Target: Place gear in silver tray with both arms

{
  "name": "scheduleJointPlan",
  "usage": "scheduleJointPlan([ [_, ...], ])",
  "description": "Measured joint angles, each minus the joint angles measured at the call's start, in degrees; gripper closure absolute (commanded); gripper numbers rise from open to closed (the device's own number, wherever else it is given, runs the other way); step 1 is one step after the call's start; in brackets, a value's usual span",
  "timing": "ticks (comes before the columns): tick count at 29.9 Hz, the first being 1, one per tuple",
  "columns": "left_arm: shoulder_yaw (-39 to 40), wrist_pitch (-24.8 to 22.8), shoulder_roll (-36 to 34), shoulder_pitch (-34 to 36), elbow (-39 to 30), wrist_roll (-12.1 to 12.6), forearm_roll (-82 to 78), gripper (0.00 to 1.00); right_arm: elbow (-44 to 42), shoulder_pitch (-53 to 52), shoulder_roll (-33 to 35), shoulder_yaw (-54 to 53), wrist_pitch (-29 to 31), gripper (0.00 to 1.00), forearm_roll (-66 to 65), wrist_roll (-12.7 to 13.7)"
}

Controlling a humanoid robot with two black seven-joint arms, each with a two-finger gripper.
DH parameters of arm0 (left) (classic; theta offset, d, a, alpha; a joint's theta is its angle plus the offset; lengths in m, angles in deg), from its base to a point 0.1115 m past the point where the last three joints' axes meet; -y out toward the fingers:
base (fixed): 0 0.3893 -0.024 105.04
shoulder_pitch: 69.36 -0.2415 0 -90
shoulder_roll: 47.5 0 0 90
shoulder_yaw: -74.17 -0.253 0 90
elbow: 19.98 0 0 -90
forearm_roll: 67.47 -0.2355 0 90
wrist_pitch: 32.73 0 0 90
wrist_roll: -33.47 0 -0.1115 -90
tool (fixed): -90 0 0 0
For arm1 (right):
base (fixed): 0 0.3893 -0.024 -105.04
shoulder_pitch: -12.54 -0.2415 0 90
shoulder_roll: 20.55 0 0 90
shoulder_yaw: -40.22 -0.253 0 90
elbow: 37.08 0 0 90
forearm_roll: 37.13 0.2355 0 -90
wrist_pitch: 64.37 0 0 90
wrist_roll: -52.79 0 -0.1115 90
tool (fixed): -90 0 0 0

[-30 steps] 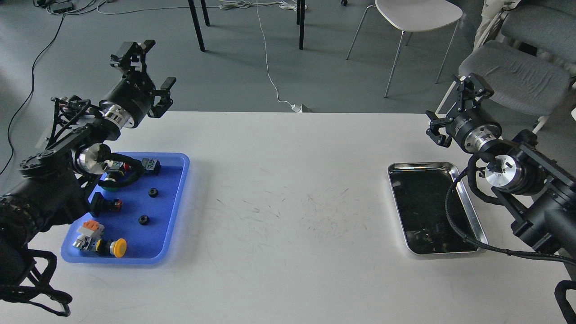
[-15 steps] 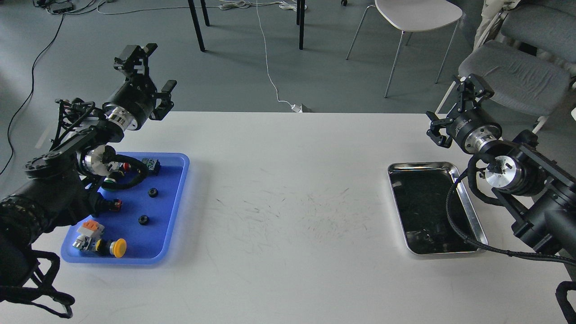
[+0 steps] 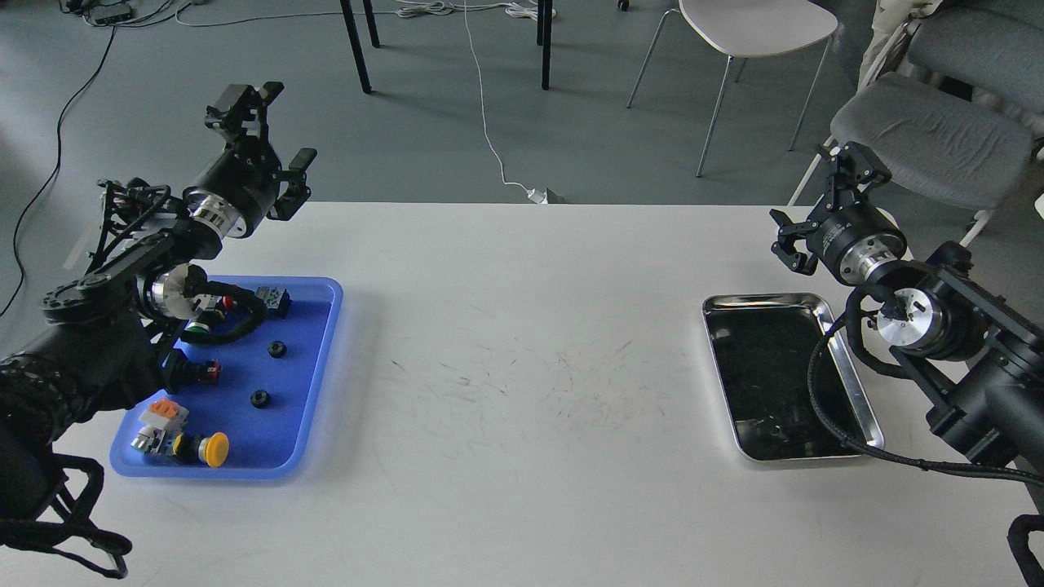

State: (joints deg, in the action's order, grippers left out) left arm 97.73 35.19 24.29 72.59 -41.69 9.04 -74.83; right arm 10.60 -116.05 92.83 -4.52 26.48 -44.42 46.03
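Two small black gears [image 3: 277, 349] [image 3: 259, 399] lie on the blue tray [image 3: 306, 383] at the table's left. The silver tray [image 3: 765, 299] sits at the right, and its dark base holds nothing I can make out. My left gripper [image 3: 271, 126] is raised above the table's far left edge, beyond the blue tray, open and holding nothing. Over the far right corner, just behind the silver tray, my right gripper [image 3: 820, 204] is also open with nothing in it.
The blue tray also holds push-buttons, a yellow-capped switch [image 3: 214, 448] and small electrical parts. My left arm covers that tray's left side. A black cable [image 3: 824, 408] from my right arm hangs over the silver tray's right rim. Chairs stand beyond the table.
Both grippers have shifted only slightly: the left one drew a little down and left, the right one dropped a little. Nothing was grasped or released.
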Motion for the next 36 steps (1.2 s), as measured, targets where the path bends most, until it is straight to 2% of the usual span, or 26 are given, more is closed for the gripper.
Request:
scheduleJointPlan([
  [36,-0.2,0.5,-0.4,0.0,0.0,0.1,-0.1,0.01,0.1,0.5,0.0,0.1,-0.1,0.01,-0.2,-0.1],
])
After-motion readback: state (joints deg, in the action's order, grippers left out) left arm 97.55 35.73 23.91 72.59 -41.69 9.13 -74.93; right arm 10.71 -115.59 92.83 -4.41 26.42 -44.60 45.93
